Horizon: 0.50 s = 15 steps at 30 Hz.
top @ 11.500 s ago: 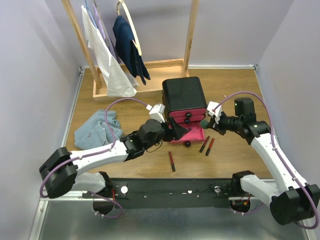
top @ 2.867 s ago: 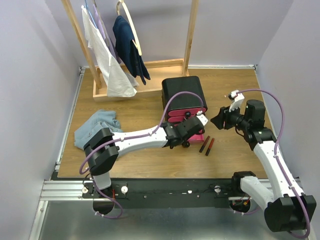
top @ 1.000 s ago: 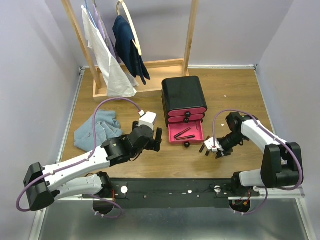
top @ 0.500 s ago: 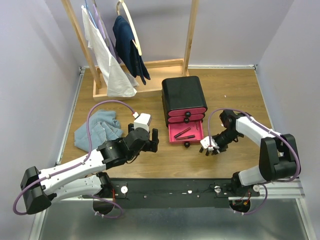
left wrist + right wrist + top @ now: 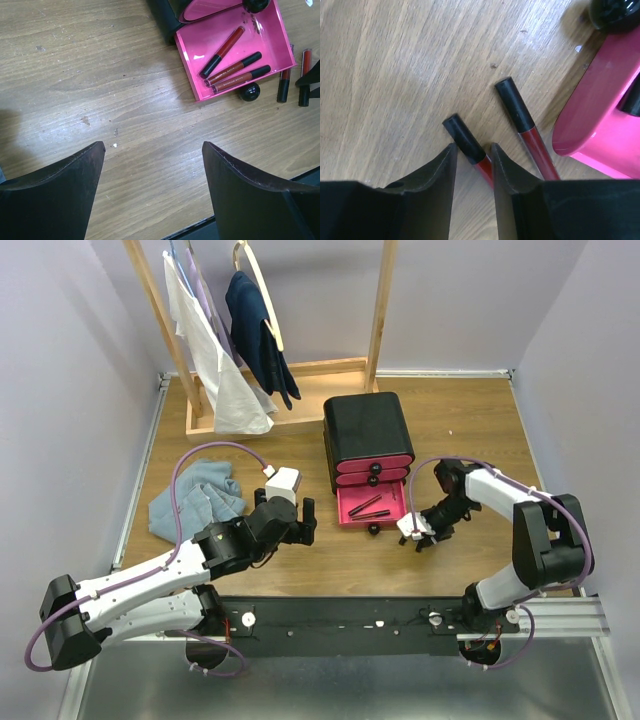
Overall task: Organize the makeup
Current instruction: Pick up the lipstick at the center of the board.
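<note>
The black box's lowest pink drawer (image 5: 270,35) stands pulled out with three dark red-black lip tubes (image 5: 223,51) lying in it. Two more lip tubes rest on the wood just right of it. My right gripper (image 5: 472,147) is down over the outer tube (image 5: 462,136), one finger on each side with small gaps, so it is open and close around it. The other tube (image 5: 520,117) lies beside the drawer (image 5: 605,135). From above, the right gripper (image 5: 417,534) hides most of that pair. My left gripper (image 5: 303,521) hovers wide open and empty left of the drawer (image 5: 395,502).
The black box (image 5: 365,430) sits mid-table behind the open drawer, whose round black knob (image 5: 249,91) faces the near edge. A light blue cloth (image 5: 195,500) lies crumpled at the left. A wooden clothes rack (image 5: 255,340) with hanging garments stands at the back.
My right gripper has come down onto the outer lip tube and opened a little. The left arm has drawn back slightly from the drawer, still open.
</note>
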Available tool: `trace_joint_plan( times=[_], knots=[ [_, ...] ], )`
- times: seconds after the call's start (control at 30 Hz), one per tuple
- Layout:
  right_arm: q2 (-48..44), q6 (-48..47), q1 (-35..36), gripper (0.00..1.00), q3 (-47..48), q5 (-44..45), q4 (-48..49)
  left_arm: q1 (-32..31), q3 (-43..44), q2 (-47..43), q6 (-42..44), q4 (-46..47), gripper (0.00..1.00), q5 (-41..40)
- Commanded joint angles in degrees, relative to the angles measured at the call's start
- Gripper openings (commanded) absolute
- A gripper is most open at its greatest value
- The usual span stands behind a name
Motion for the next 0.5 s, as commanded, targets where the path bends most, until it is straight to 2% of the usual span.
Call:
trace_joint_plan(
  times=[0.0, 0.13, 0.23, 0.4, 0.47],
  knots=[
    [0.61, -0.93, 0.33, 0.36, 1.03, 3.95, -0.32, 0.42, -0.42, -0.66, -0.86, 0.08, 0.88, -2.17],
    [-0.62, -1.47, 0.33, 0.30, -1.43, 6.93, -0.06, 0.42, -0.69, -0.58, -0.95, 0.26, 0.88, -2.35],
    [-1.32, -0.24, 0.24, 0.22, -3.28, 7.91, 0.30, 0.51, -0.86, -0.66, -1.04, 0.52, 0.88, -2.35],
    [-5.18, 0.73, 0.24, 0.10, -4.42, 5.45, -2.07, 0.60, -0.86, -0.57, -1.04, 0.70, 0.88, -2.17],
    [-7.03, 0.64, 0.33, 0.07, -3.90, 1.96, -3.56, 0.60, -0.86, -0.49, -0.95, 0.96, 0.88, -2.00]
  ],
)
